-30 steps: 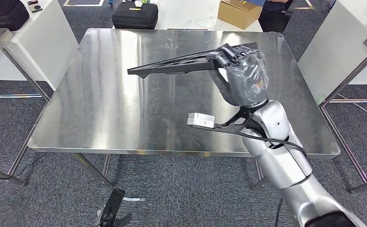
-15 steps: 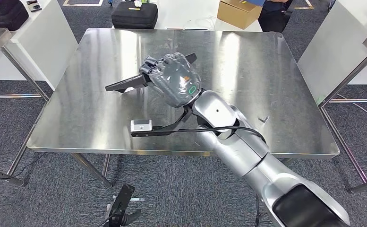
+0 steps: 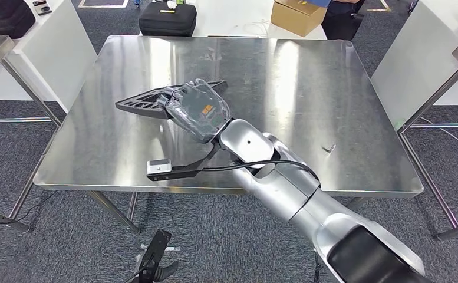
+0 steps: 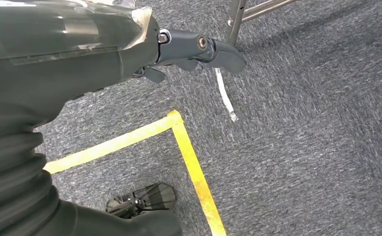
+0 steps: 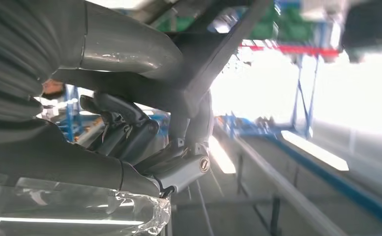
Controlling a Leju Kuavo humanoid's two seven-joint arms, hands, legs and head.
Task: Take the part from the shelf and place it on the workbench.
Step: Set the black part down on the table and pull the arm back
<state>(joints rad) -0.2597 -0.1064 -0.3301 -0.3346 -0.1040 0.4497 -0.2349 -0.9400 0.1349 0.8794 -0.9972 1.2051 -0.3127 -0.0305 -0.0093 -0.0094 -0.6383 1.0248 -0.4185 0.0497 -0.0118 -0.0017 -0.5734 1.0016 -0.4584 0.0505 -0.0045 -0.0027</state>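
- Right hand [image 3: 198,113] grips the black part [image 3: 139,104], fingers [image 5: 125,129] wrapped around it.
- Part sits low over the worktop [image 3: 309,88], left-centre; contact unclear.
- Left hand [image 4: 189,49] hangs over carpet, holding nothing.
- Remaining: set down, release.

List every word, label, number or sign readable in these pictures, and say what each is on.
None can be read.
The right hand carries an orange patch on its back, with no legible characters.
The cardboard box shows no readable print.
The yellow floor tape is plain.
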